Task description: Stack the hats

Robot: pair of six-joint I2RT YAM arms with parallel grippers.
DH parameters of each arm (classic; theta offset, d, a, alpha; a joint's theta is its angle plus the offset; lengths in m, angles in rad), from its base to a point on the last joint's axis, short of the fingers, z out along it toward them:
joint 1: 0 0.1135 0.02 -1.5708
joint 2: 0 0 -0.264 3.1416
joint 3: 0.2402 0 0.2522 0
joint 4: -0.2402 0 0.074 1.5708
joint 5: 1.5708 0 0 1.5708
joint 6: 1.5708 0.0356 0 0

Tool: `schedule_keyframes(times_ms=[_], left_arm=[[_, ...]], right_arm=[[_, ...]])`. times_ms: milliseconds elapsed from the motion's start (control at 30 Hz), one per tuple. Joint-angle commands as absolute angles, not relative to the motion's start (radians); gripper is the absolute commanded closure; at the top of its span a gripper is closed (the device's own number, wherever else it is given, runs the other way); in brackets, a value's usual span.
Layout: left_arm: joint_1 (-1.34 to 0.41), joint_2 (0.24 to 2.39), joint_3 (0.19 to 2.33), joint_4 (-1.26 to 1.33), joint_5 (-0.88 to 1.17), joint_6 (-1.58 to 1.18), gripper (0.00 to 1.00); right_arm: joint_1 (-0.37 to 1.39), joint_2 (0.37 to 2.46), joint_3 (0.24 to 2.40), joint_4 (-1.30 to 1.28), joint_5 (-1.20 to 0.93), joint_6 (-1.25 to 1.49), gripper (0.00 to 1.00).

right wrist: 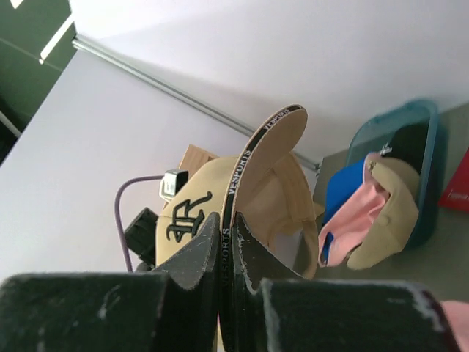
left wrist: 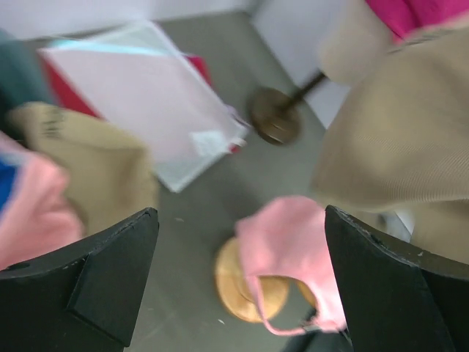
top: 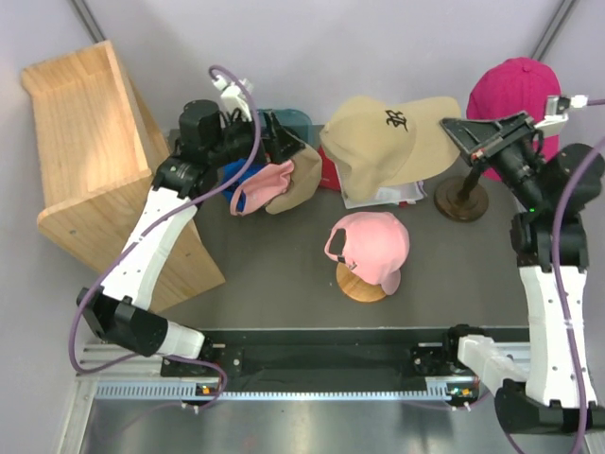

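Note:
My right gripper (top: 460, 132) is shut on the brim of a tan cap (top: 383, 132) with a black logo and holds it in the air at the back; the right wrist view shows the jaws (right wrist: 229, 220) pinching the brim edge (right wrist: 267, 139). A magenta cap (top: 515, 87) sits on a stand behind it. A light pink cap (top: 371, 241) rests on a round wooden base (top: 362, 287) mid-table. My left gripper (top: 286, 144) is open and empty over a pile of a pink (top: 260, 184), a tan (top: 301, 178) and a blue cap (right wrist: 346, 187).
A teal bin (top: 288, 120) lies behind the pile, and something dark shows inside it (right wrist: 410, 147). A wooden shelf (top: 95, 161) stands at the left. White papers on a red item (left wrist: 146, 95) lie at the back. The stand's round base (top: 461, 200) is by my right arm.

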State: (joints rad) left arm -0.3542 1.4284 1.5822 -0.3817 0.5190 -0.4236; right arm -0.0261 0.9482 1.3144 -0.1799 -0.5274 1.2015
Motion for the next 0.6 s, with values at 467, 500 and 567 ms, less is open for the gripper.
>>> schedule_keyframes(times_ms=[467, 500, 567], left_arm=[[-0.313, 1.359, 1.594, -0.224, 0.437, -0.491, 0.01], [-0.311, 1.359, 1.595, -0.219, 0.437, -0.492, 0.01], [-0.313, 1.362, 1.600, -0.206, 0.436, -0.498, 0.01]], right_arm=[[0.052, 0.773, 1.157, -0.247, -0.442, 1.146, 1.00], [0.060, 0.758, 1.146, -0.270, -0.421, 1.141, 1.00], [0.092, 0.729, 1.083, -0.262, -0.399, 1.160, 1.00]])
